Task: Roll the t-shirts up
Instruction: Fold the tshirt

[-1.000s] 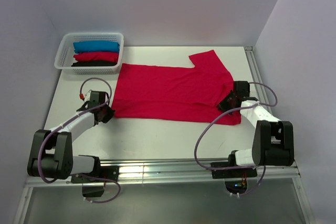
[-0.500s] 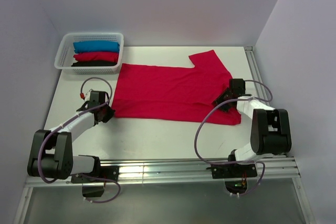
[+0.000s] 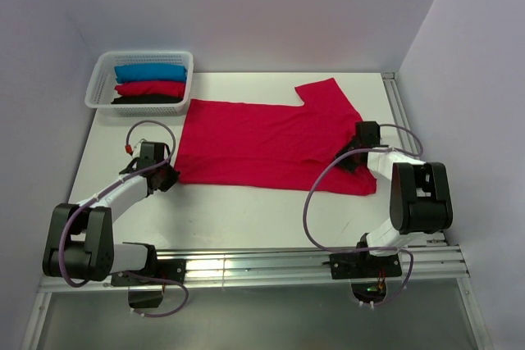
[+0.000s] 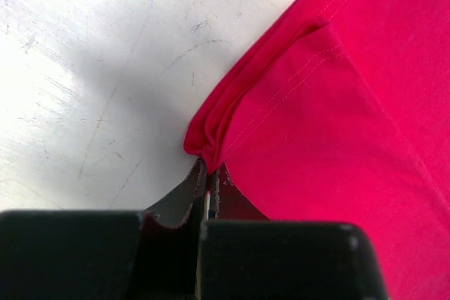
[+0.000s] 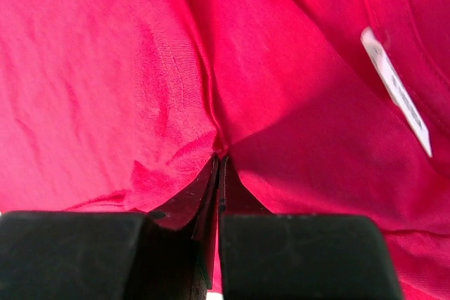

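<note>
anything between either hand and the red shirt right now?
Nothing visible. Both hands are shut on the red t-shirt itself: the left hand pinches a bunched hem corner at its left edge, and the right hand pinches a fold near the white neck label.

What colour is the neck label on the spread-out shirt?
White; the neck label shows best in the right wrist view.

To the left of my left gripper (image 4: 209,168) the bare table (image 4: 84,68) is open to pass over. Farther off on that side the basket (image 3: 97,88) walls off the corner. Ahead and to the right, the crimson t-shirt (image 4: 337,103) lies flat across the way. Behind my right gripper (image 5: 219,161), the metal rail (image 3: 399,116) and side wall (image 3: 459,79) close me in.
</note>
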`<state>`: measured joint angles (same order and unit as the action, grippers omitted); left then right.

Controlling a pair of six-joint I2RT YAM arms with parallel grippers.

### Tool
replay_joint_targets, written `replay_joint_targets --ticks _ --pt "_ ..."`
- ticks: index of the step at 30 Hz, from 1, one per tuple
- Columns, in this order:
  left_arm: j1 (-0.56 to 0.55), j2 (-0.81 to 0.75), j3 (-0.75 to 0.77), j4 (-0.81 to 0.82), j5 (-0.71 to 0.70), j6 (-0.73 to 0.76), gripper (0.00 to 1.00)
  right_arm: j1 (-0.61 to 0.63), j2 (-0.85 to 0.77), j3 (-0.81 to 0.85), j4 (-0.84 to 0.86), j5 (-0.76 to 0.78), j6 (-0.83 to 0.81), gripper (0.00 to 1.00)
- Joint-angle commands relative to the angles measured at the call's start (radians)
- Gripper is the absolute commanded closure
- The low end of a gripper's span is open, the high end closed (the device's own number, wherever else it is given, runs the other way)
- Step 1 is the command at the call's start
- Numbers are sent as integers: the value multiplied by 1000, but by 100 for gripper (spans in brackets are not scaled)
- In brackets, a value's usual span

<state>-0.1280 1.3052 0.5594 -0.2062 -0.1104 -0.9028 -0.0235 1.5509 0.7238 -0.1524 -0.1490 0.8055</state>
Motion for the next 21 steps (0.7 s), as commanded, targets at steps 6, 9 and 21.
replay_joint_targets --ticks 6,9,21 --pt "2 -7 5 27 2 18 100 19 23 115 -13 35 -15 97" --pt "2 -3 8 25 3 19 100 19 55 153 -18 28 -14 97" --pt "1 3 -1 36 3 12 100 80 179 301 -36 29 -9 96"
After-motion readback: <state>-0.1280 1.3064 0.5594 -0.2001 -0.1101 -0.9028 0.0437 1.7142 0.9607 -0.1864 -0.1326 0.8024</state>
